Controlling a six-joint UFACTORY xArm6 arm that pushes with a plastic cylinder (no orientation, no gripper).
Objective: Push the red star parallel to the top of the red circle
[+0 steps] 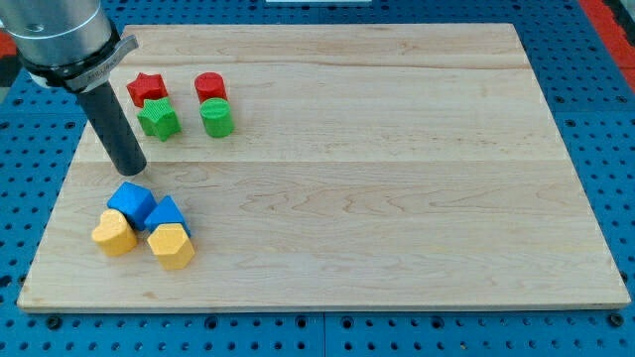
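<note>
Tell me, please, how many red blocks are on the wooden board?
2. The red star-shaped block sits near the board's top-left corner, just above a green star block. The red cylindrical block lies to its right, above a green cylinder. None appears hidden.

On the wooden bench (397, 178), a green star (158, 119) and a green cylinder (216, 117) sit near the view's top left, while a blue cube (130, 203), a blue block (168, 214) and a yellow heart and a yellow hexagon cluster at lower left.
</note>
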